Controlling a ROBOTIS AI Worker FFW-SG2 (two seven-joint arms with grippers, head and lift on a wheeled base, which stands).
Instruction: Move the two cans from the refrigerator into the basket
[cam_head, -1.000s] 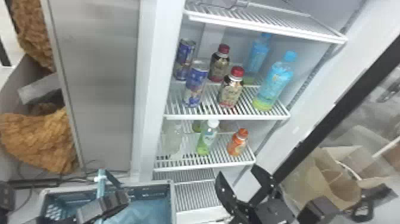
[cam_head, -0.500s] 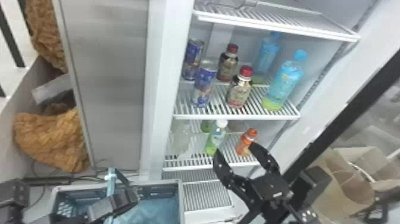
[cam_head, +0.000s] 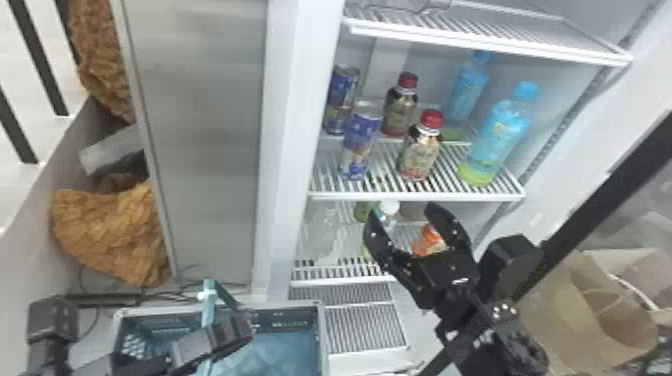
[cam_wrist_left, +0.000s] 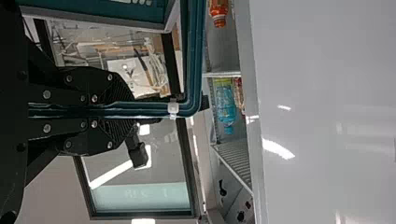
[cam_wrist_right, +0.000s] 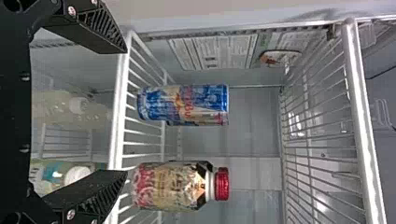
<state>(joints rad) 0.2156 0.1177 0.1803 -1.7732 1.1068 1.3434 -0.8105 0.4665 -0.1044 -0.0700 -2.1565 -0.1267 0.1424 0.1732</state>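
Cans both in the refrigerator: front blue can (cam_head: 361, 142) upright on the middle wire shelf (cam_head: 450, 194), rear blue can (cam_head: 342, 100) standing behind it, near the side wall. Neither delivered; by this count the task is at its approach stage, with two pick-ups and two placements left. Red-capped bottle (cam_head: 421, 150) beside the front can, a neighbour to avoid knocking. Right gripper (cam_head: 404, 210) at the refrigerator's opening, lower than the cans in the head view; fingers spread apart, nothing between them. Right wrist view has a blue can beyond the fingertips, not touched; probably the front one, though depth is hard to judge here. Left gripper (cam_wrist_left: 128, 109) clamped on the teal basket handle (cam_wrist_left: 154, 109), fingers drawn together on either side of it. Basket (cam_head: 321, 340) sits below and to the robot's left of the shelves, which seems handy for the drop. Next move, as judged: right gripper lines up with the front can, closes round its body and lifts it clear of the shelf's front edge. Rear can should be easier to reach once the front one is out.
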